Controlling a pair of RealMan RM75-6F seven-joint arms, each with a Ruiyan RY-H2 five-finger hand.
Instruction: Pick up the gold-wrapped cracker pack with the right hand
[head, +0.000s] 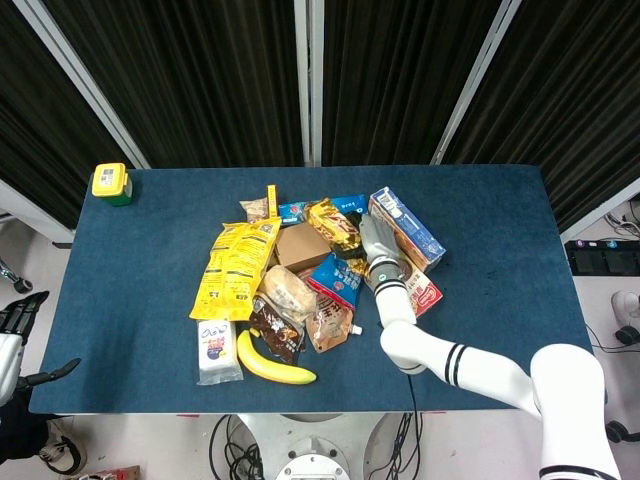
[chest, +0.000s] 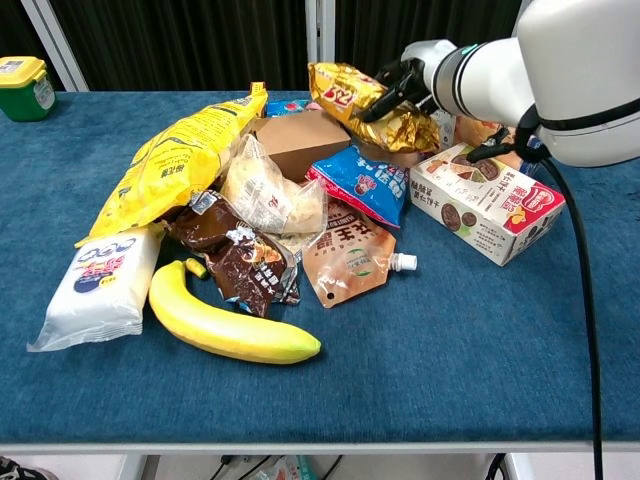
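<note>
The gold-wrapped cracker pack (head: 335, 224) (chest: 362, 104) sits at the back of the snack pile, crumpled and tilted up off the brown box (chest: 305, 140). My right hand (head: 376, 243) (chest: 410, 82) reaches in from the right and grips the pack's right end, with fingers wrapped over its top. My left hand (head: 12, 335) hangs off the table's front left corner with its fingers apart and nothing in them; the chest view does not show it.
Around the pack lie a blue snack bag (chest: 365, 180), a red-and-white cookie box (chest: 490, 198), a blue carton (head: 407, 228), a yellow chip bag (head: 235, 265), a banana (chest: 230, 325) and a white pack (chest: 100, 285). A yellow-lidded jar (head: 111, 183) stands far left.
</note>
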